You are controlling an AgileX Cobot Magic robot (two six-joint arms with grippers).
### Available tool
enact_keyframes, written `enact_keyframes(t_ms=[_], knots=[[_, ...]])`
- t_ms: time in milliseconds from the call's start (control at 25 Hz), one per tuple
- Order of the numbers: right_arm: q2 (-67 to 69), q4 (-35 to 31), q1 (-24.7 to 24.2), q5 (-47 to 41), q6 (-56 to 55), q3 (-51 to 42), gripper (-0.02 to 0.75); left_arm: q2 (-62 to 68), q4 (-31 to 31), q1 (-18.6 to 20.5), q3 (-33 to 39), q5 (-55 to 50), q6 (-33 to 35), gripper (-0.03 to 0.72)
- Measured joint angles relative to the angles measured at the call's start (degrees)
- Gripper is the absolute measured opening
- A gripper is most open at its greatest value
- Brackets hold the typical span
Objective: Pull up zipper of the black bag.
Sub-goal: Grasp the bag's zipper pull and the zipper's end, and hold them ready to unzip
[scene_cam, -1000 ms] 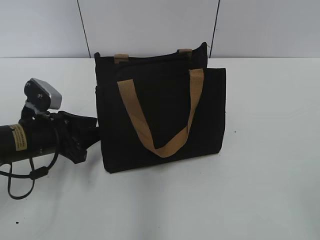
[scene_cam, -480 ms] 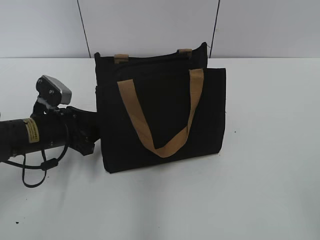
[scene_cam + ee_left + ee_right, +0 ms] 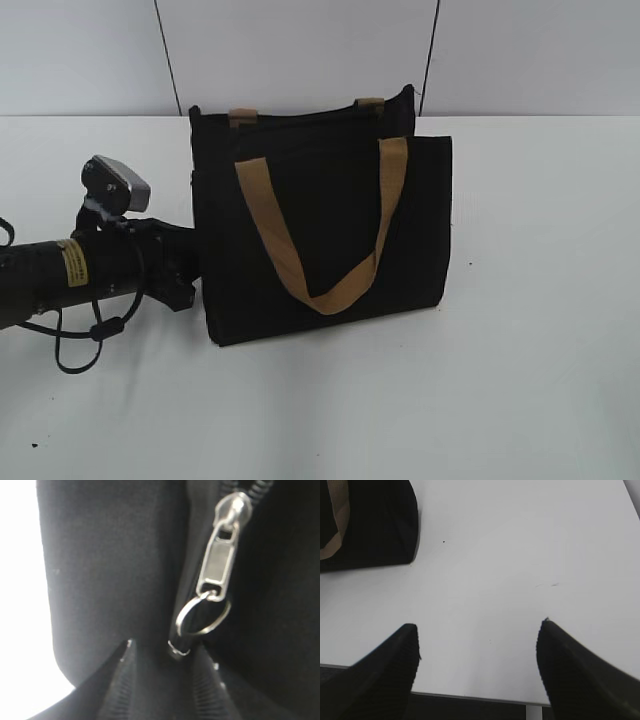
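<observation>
The left hand (image 3: 160, 652) is seen close against the side of the bag (image 3: 320, 235). In the left wrist view its two dark fingers (image 3: 122, 680) rise from the bottom edge, set narrowly apart, with their tips just beside the ring of the pull (image 3: 205, 615); whether the ring is already gripped cannot be told. The silver pull hangs from the slider at about one o'clock of the fingertips, and the zipper (image 3: 260, 487) runs on toward the upper right corner of that view. Black fabric fills almost everything else there.

In the exterior view the left arm is seen lying level at nine o'clock of the bag, its tip hidden against the bag's left side. The bag stands upright on the white desk (image 3: 520, 380), its tan handle (image 3: 330, 225) drooping across the front panel.

The right hand (image 3: 477, 645) is shown spread wide over bare desk, holding nothing, with a corner of the bag at its eleven o'clock, well apart.

The step in hand is judged to be the grasp of the pull. Next, the fingers would need to be closed firmly on the ring or tab, and the pull then drawn along the teeth.
</observation>
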State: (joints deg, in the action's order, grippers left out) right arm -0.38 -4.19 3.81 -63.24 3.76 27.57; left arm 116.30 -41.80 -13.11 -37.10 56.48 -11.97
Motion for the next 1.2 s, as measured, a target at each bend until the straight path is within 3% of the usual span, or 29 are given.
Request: enact_keyframes(t_ms=[200, 320, 560, 1000, 1200], knots=[[0.0, 0.0, 0.0, 0.0, 0.0, 0.0, 0.559, 0.1, 0.0, 0.0, 0.0, 3.0, -0.2, 0.1], [0.0, 0.0, 0.0, 0.0, 0.0, 0.0, 0.559, 0.1, 0.0, 0.0, 0.0, 4.6, -1.0, 0.029], [0.0, 0.0, 0.0, 0.0, 0.0, 0.0, 0.559, -4.2, -0.2, 0.4, 1.2, 1.9, -4.4, 0.029], [0.0, 0.0, 0.0, 0.0, 0.0, 0.0, 0.559, -33.7, -1.1, 0.9, 1.8, -18.8, -6.5, 0.028], [0.0, 0.0, 0.0, 0.0, 0.0, 0.0, 0.559, -41.1, -6.2, 0.9, 1.8, -20.4, -15.3, 0.028]])
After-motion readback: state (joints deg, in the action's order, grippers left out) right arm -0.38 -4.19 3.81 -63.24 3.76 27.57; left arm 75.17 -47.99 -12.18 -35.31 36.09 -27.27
